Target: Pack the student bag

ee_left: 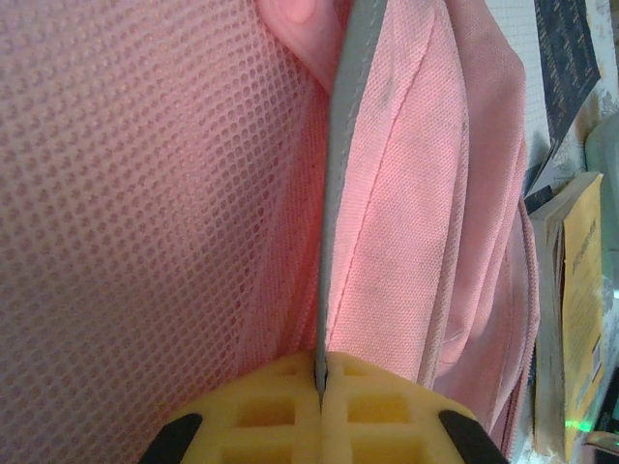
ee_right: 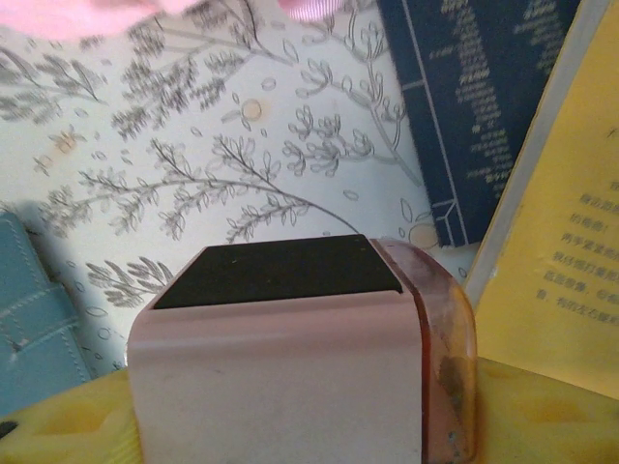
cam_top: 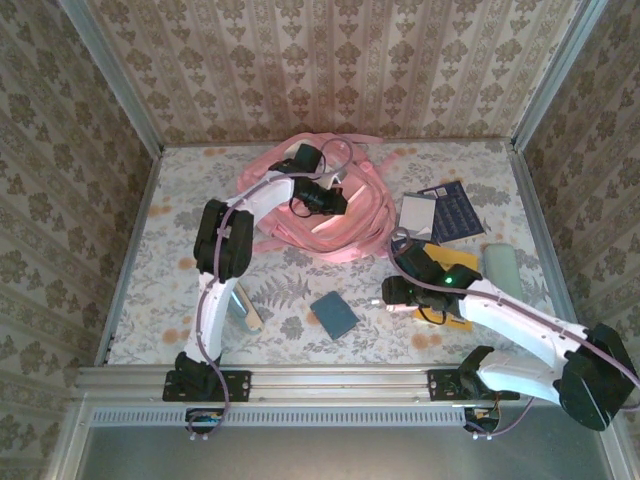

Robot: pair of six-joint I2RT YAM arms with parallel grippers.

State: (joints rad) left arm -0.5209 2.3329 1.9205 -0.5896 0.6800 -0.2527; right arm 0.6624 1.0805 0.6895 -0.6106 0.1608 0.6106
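Pink student bag [cam_top: 352,226] flat, its long axis seemingly left-right.

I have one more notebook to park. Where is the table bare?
Bare table lies left of the student bag, up to the left rail, and in front of it, left of the teal wallet. The right side is crowded: dark booklet, yellow book, green case.

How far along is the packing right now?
Done: nothing I can confirm inside the student bag. In hand: the left hand pinches a grey edge of the bag, seemingly to hold it open; the right hand grips a pink box. Left: that box, plus the teal wallet, navy booklet, yellow book and pale green case lying on the table.
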